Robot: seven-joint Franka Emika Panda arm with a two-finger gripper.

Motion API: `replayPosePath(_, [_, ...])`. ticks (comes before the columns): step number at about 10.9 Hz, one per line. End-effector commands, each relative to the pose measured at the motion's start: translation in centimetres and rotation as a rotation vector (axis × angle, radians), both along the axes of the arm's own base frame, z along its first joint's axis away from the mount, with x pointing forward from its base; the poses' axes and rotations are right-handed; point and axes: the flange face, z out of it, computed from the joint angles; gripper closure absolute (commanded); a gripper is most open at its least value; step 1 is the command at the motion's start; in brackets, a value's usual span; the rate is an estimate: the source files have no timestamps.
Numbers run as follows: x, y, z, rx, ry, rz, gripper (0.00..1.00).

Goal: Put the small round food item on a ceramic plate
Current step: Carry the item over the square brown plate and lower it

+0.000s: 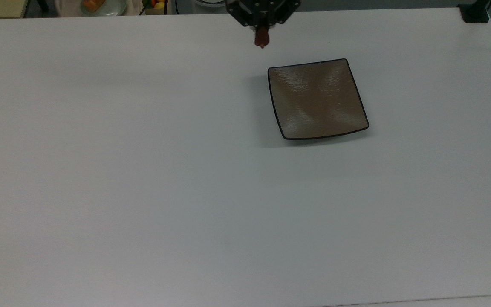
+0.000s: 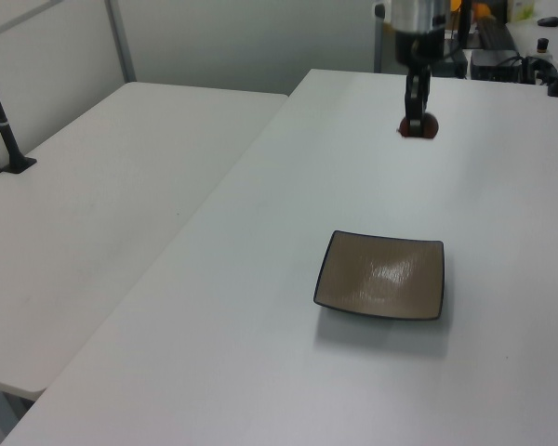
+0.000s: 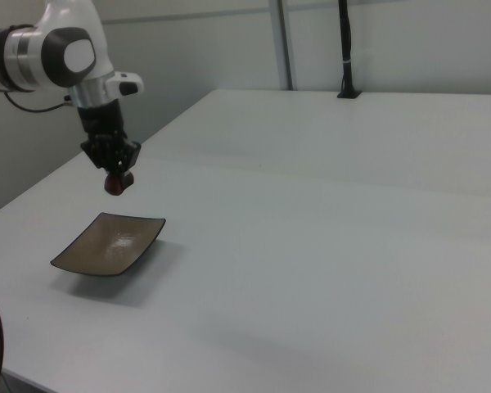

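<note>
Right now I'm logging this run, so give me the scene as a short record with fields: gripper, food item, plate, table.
gripper: gripper shut on the small round food item, held in the air
food item: small round food item, dark reddish-brown, off the table, not yet over the plate
plate: ceramic plate, square, tan-brown, black rim, nothing on it
table: white table
task state: item not yet placed
</note>
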Motion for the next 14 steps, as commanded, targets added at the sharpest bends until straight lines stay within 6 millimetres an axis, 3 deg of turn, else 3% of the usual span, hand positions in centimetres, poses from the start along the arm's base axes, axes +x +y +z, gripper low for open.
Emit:
replayPosePath(1, [-0.2,4.0,-4.2,0.025,0.055,-0.055,0.87])
replayPosePath(6, [-0.3,9.6,-12.1,0.05,0.028,-0.066,0.87])
replayPosePath(10, [0.1,12.1,-18.3,0.088,-0.022,-0.073,0.87])
replayPosePath(14, [0.0,13.5,-21.7,0.105,-0.044,-0.057,0.87])
